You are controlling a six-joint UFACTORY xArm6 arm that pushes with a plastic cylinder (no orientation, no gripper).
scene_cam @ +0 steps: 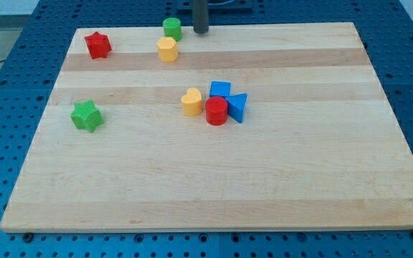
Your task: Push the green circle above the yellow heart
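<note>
Green circle [172,29] sits very near my tool, just to its left in the view, close to the top edge of the tabletop [214,186]. My tool is a plain dark rod. It has no parts that spread or pinch, so it holds nothing. My tip [201,32] stands on the wood and does not touch any block.

Right below the green circle, a bit left of my tip, sits a yellow block [167,49] with flat sides. The yellow heart [191,102] lies farther down from my tip, near the middle. It touches, or nearly touches, the red cylinder [216,111]. Two blue blocks [228,100] huddle next to that one.

I think a few things could go wrong. If I push the green circle straight down, it may bump the yellow block and drag it along. If I push too far, the circle may hit the heart and knock the little group apart. The circle is round, so it could slip off my tip sideways. It is also near the edge, so a wrong shove could send it off the wood.
</note>
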